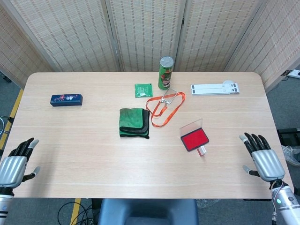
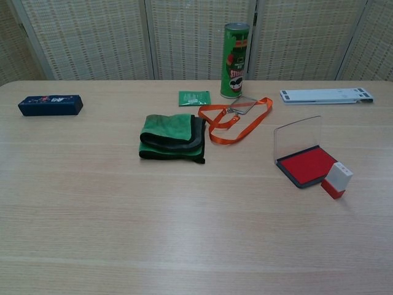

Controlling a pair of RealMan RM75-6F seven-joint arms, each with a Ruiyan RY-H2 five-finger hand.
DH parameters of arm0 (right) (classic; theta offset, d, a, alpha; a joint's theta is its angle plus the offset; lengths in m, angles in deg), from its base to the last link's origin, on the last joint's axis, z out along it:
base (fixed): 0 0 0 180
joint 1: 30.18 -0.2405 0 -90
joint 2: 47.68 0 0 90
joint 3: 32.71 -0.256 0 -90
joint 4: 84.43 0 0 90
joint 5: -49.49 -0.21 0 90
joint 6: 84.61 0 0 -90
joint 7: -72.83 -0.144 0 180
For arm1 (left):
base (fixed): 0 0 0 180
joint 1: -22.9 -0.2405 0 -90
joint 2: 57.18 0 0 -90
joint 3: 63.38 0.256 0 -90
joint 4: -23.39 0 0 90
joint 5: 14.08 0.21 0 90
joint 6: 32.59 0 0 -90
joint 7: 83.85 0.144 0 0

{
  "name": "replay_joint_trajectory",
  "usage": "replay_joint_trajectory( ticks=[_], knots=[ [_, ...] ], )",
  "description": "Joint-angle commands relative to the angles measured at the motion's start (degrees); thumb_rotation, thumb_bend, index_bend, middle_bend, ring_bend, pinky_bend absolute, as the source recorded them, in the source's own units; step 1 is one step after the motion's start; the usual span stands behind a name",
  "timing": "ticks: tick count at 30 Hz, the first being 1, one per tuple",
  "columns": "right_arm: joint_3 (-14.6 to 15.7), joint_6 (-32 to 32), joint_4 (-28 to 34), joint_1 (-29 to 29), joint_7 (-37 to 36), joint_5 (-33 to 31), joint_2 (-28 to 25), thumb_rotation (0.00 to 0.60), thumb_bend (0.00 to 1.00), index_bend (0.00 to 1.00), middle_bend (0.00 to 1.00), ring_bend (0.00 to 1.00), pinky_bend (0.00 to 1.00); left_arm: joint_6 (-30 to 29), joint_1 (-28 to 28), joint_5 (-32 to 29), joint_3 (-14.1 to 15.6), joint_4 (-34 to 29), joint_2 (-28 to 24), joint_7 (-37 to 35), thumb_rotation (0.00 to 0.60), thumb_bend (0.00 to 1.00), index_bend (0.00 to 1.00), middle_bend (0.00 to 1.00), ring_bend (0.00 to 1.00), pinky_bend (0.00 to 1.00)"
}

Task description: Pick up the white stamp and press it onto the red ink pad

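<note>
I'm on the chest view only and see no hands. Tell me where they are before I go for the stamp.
Observer: The right hand hovers over the table's right edge, fingers spread, holding nothing.
Operator: Give me the left.
Observer: The left hand sits off the near-left corner, fingers also apart and empty.
Operator: Say which is nearer the stamp.
Observer: The right; the white stamp lies to its left, at the near right corner of the red ink pad.
</note>
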Motion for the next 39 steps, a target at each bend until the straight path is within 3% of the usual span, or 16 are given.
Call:
replay_joint_trajectory(
  ticks=[1,5,10,19,39],
  knots=[
    [0.4,-5.8,-3.1,-4.1,-4.0,1.6,0.9,0.600,0.19,0.10,0.00,0.00,0.00,0.3,0.1,-0.2,0.0,0.0,0.0,0.1,0.600,0.32,0.07,0.09,0.13,0.28],
    [-0.2,-10.5,-4.9,-7.9,-7.7,1.8,1.3,0.600,0.19,0.17,0.02,0.00,0.00,0.2,0.1,-0.3,-0.1,-0.1,0.1,0.3,0.600,0.32,0.07,0.09,0.13,0.28],
    [-0.8,-15.4,-5.1,-11.9,-11.5,1.8,1.3,0.600,0.19,0.17,0.02,0.00,0.00,0.2,-0.1,-0.7,-0.1,-0.1,0.0,0.3,0.600,0.32,0.07,0.09,0.13,0.28],
    [-0.9,-22.2,-4.0,-16.8,-7.5,0.3,2.2,0.600,0.20,0.18,0.02,0.00,0.00,-0.5,-0.4,-0.3,0.0,-0.5,-0.2,0.0,0.600,0.32,0.07,0.09,0.13,0.28],
    [-0.9,-24.7,-5.4,-21.1,-1.4,-1.8,7.1,0.600,0.23,0.24,0.02,0.00,0.00,-0.6,-0.5,-0.1,0.0,-0.5,-0.5,-0.7,0.600,0.32,0.07,0.09,0.13,0.28]
  ],
)
